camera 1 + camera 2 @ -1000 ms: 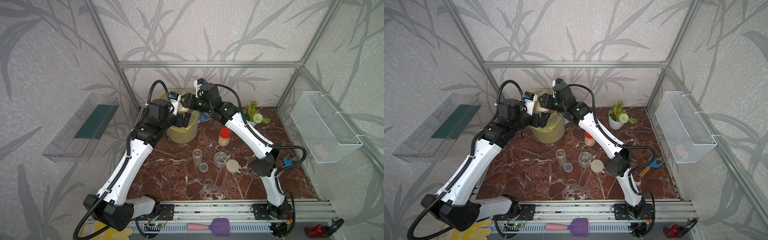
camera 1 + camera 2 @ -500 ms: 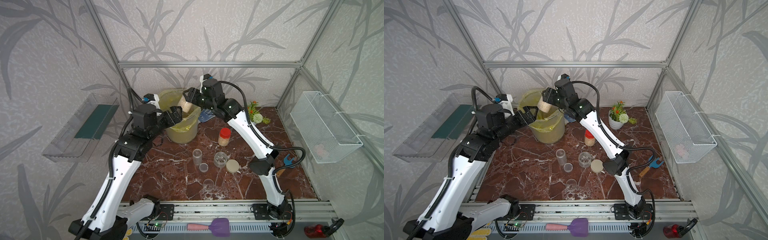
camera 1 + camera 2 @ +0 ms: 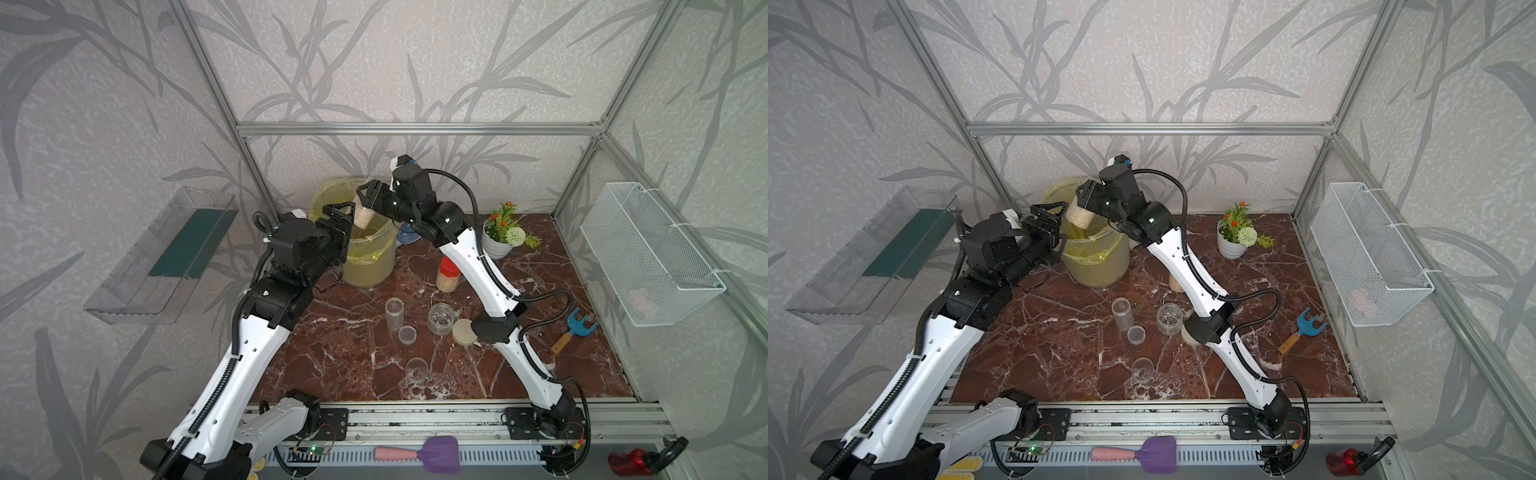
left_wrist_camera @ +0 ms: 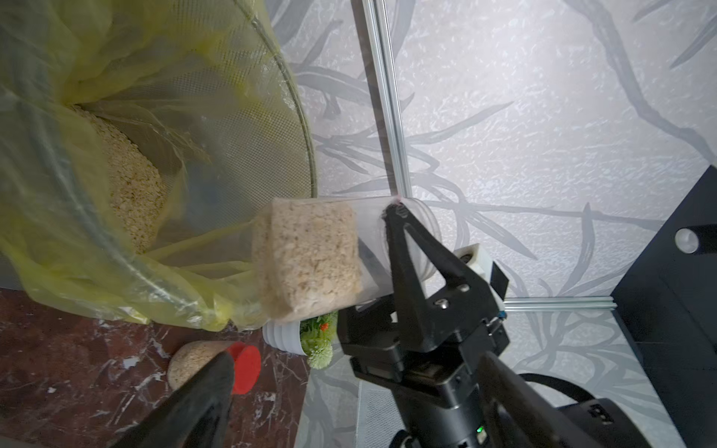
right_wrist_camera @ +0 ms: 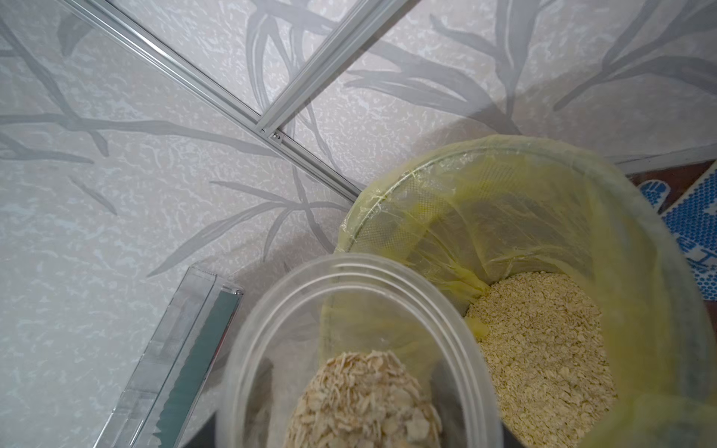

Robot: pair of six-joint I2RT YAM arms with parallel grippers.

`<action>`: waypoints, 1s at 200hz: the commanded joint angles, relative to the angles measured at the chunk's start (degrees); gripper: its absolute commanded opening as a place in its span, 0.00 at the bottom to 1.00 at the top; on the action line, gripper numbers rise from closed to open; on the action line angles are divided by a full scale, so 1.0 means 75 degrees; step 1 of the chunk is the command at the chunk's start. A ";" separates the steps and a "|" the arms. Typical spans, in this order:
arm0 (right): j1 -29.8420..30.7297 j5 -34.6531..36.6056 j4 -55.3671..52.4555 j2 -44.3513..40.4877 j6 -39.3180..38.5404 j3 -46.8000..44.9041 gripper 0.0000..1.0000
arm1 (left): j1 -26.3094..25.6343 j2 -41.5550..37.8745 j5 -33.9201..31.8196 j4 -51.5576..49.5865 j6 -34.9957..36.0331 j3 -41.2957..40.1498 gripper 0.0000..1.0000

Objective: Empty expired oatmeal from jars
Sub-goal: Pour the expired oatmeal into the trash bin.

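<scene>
Backed off from the jar (image 4: 345, 260), the left end effector (image 3: 340, 226) stands spread and empty beside the bucket (image 3: 370, 270). The right end effector (image 3: 368, 195) pinches the jar near its mouth, with the oatmeal (image 4: 302, 248) settled at its bottom. Tipping here could spill flakes outside the bucket, or the smooth wall could slip. Whether the jar is fully over the opening is unclear, and the far finger is hidden.

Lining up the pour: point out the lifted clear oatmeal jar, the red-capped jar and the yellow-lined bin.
Lifted clear oatmeal jar (image 3: 361, 217): in a top view, oat-filled wall.
Red-capped jar (image 3: 448, 268): in a top view, red cap.
Yellow-lined bin (image 3: 368, 272): in a top view, front wall.
</scene>
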 commanded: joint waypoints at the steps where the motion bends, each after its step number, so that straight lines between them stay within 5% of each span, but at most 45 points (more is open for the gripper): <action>1: 0.0124 0.0233 0.0250 -0.0068 0.0116 0.0417 0.20 | -0.0041 0.0167 -0.0129 0.0721 -0.1425 0.0243 0.96; 107: 0.0223 0.0434 0.0705 0.0163 0.0547 0.0378 0.18 | -0.0053 0.0531 -0.1164 0.0877 -0.3243 0.0025 0.94; 158: 0.0248 0.0353 0.1144 0.0291 0.0666 0.0314 0.18 | -0.0053 0.1135 -0.0800 0.1281 -0.3935 0.0118 0.93; 200: 0.0307 0.0323 0.1304 0.0372 0.0778 0.0376 0.18 | -0.0042 0.1255 -0.1588 0.1614 -0.4173 0.0073 0.90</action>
